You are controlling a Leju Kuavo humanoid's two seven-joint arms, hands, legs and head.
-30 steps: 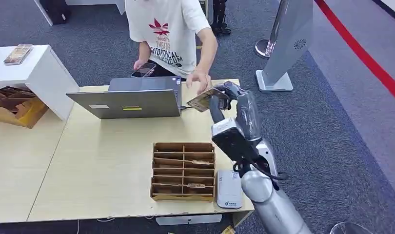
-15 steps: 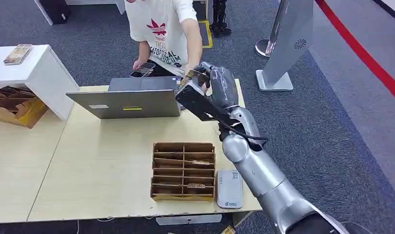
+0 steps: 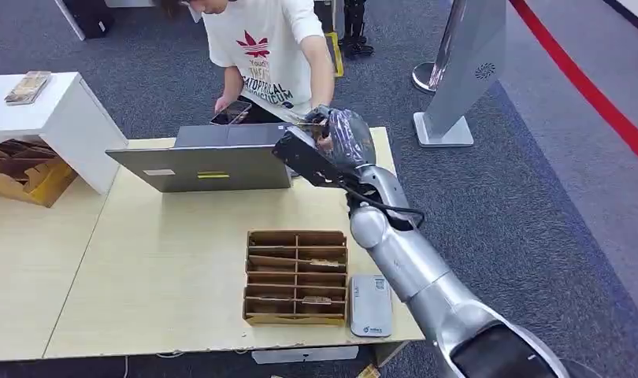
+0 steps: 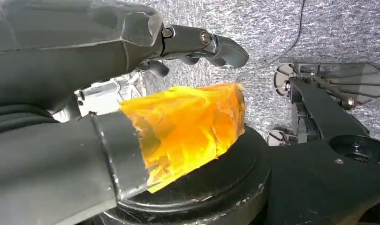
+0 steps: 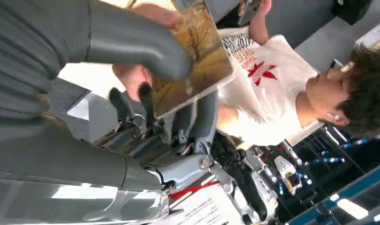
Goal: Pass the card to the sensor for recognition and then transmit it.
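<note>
Because the card (image 5: 197,56) is to be handed over once read, it is pinched between the thumb and fingers of the right hand (image 3: 339,135) and held out above the table's (image 3: 166,260) far edge, at the person's hand (image 5: 136,82). Since a second ago, the arm has been extended past the laptop (image 3: 209,157). The left hand (image 4: 146,42) hangs with fingers apart, holding nothing.
</note>
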